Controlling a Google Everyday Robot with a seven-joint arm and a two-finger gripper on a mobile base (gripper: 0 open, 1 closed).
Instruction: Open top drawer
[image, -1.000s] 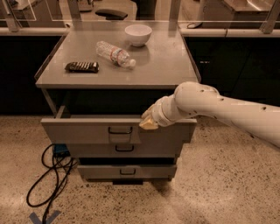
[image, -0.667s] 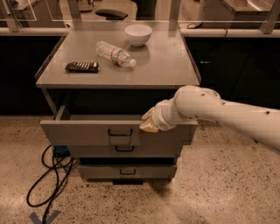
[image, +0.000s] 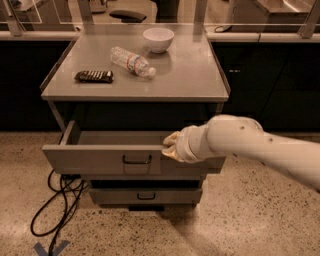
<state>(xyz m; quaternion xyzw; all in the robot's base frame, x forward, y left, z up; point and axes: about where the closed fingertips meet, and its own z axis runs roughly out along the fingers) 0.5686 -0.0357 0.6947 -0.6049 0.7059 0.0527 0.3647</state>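
Room: speckled stone floor (image: 250, 220) in front, dark cabinets along the back, and a grey metal cart with a flat top (image: 195, 75) in the middle.
Cable (image: 52, 212): black, looping on the floor far left of the gripper and below it, beside the cart's foot.
Tape mark (image: 51, 247): blue, on the floor at the bottom edge, left of the gripper and well below it.
Dark flat object (image: 94, 76): lies on the cart top, up and to the left of the gripper.
Top drawer (image: 85, 159): stands out from the cart, its shallow grey tray showing behind the front panel; the panel runs from far left of the gripper to under the wrist.
Handle (image: 137, 162): small black loop at the panel's centre, just left of the gripper and a little lower, apart from it.
Bottle (image: 131, 61): clear plastic, on its side on the cart top, above and left of the gripper.
Lower drawer front (image: 120, 196): narrower, closed, below the gripper.
Bowl (image: 158, 39): white, upright at the back of the top, well above the gripper.
Gripper (image: 170, 147): at the top edge of the drawer's front panel, right of the handle; it grips the edge.
Arm (image: 260, 147): white, reaching in from the right edge.
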